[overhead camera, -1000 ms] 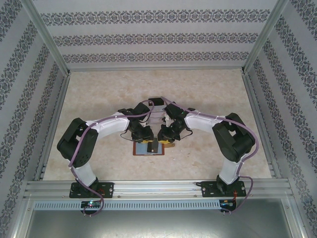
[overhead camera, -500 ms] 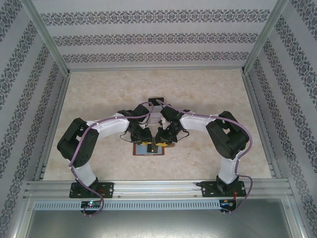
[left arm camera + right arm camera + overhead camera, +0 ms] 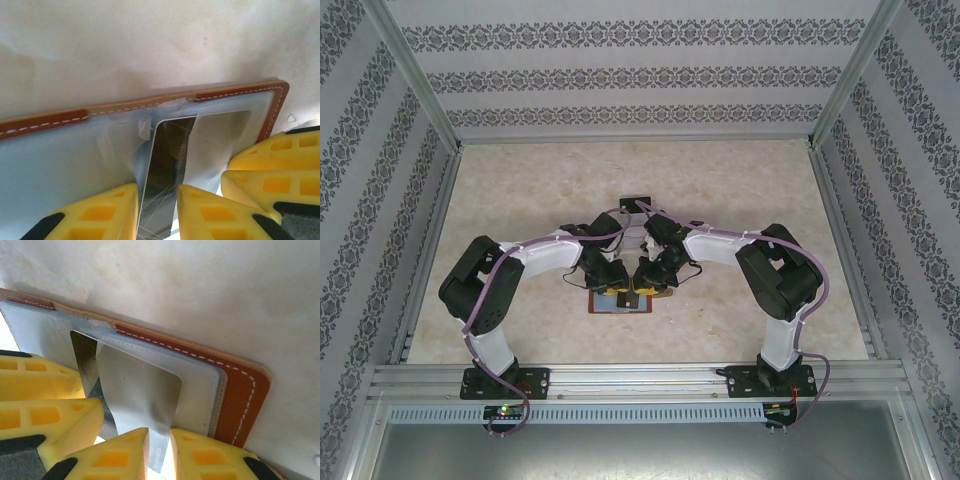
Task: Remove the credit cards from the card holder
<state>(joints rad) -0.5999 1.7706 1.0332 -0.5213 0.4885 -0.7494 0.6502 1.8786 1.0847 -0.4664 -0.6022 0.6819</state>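
left and right fingers are part open over the dark card point(image 3: 170, 155); the card holder point(image 3: 45, 123) could lift too.

The beige table point(image 3: 520, 190) bears the open card holder point(image 3: 602, 304) (brown leather rim) and a small dark object point(image 3: 637, 203).

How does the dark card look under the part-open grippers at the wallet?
The dark card is glossy and mirror-like; the pale grey area is a reflection on it. The left gripper is part open over the dark card, and so is the right gripper. The card is thin, round-cornered, and lies over the grey-blue inside of the open card holder.
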